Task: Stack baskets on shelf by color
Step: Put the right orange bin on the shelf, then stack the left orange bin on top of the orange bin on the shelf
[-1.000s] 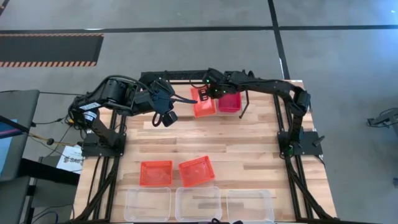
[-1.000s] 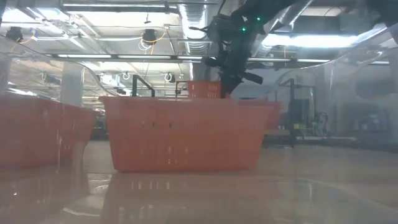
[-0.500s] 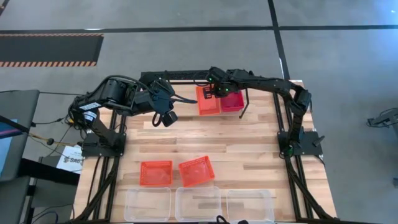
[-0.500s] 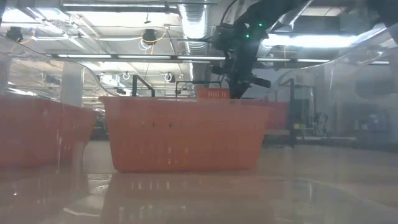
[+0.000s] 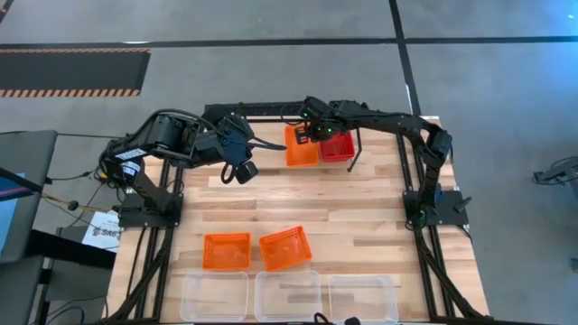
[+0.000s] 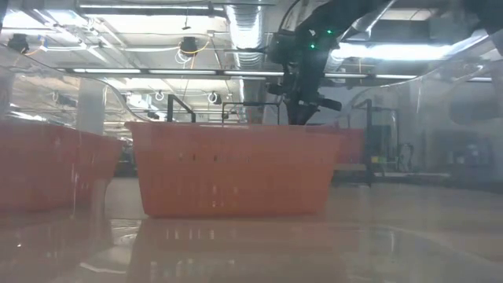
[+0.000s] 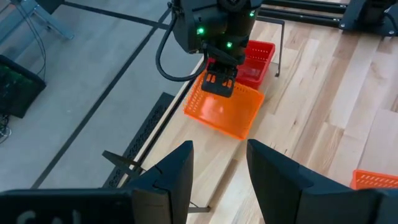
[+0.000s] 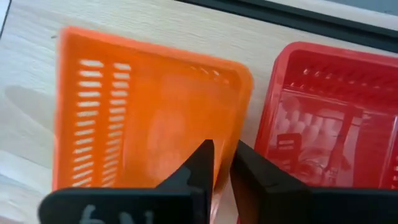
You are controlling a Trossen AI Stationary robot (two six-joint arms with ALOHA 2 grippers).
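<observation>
While the right end effector (image 5: 312, 133) hangs at the upper middle of the high view over the near rim of an orange basket (image 5: 302, 147), that basket sits on the raised wooden shelf just beside a red basket (image 5: 339, 146), both on top of the thin black shelf (image 5: 354, 135) frame. Two more orange baskets (image 5: 227, 251) lie at lower centre, with three clear baskets (image 5: 215, 295) in a row along the bottom edge. The left end effector (image 5: 242, 171) waits left of centre, well apart from everything.

Across the low view an orange basket fills the middle foreground, and the right arm comes down behind it at upper centre; the placed basket is hidden there.

From the left wrist view the left fingers (image 7: 171, 177) stand apart with nothing between them, and the right arm shows above the orange basket at upper centre.

Looking past the right fingers (image 8: 200, 163) in the right wrist view, a narrow gap lies between them and the orange basket's wall runs into that gap at the tips; whether it is gripped or let go I cannot tell.

My judgement: the step is setting this orange basket down beside the red one. Next comes a clean release and a straight lift, without dragging the rim
</observation>
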